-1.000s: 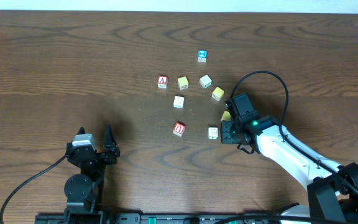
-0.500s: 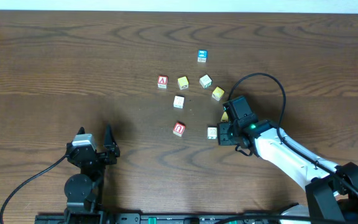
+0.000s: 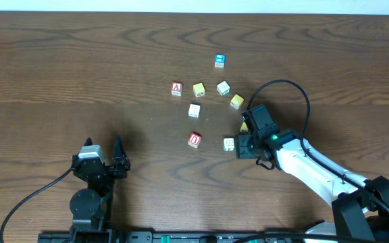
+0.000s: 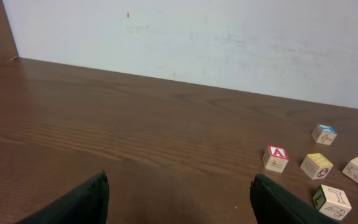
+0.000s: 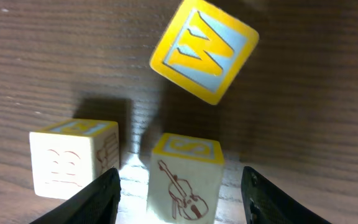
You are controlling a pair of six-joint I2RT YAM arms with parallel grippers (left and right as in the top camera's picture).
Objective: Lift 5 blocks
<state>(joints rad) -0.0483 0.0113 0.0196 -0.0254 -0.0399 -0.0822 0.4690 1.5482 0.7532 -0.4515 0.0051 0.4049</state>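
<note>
Right fingers [image 5: 101, 199] stand apart, seemingly clear of the violin-marked block [image 5: 185, 180] between them on the tabletop [image 5: 55, 62]; left fingers [image 4: 73, 202] spread wide, holding nothing.

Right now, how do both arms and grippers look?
The left arm is black with a grey cap and a black cable. The right arm has white links, black joints, a green light and a looped black cable. The left gripper and right gripper have black fingers.

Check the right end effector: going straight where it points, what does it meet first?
Most likely the violin block, centred in the open right end effector; depth is unclear. The cream block sits off to the side.
</note>
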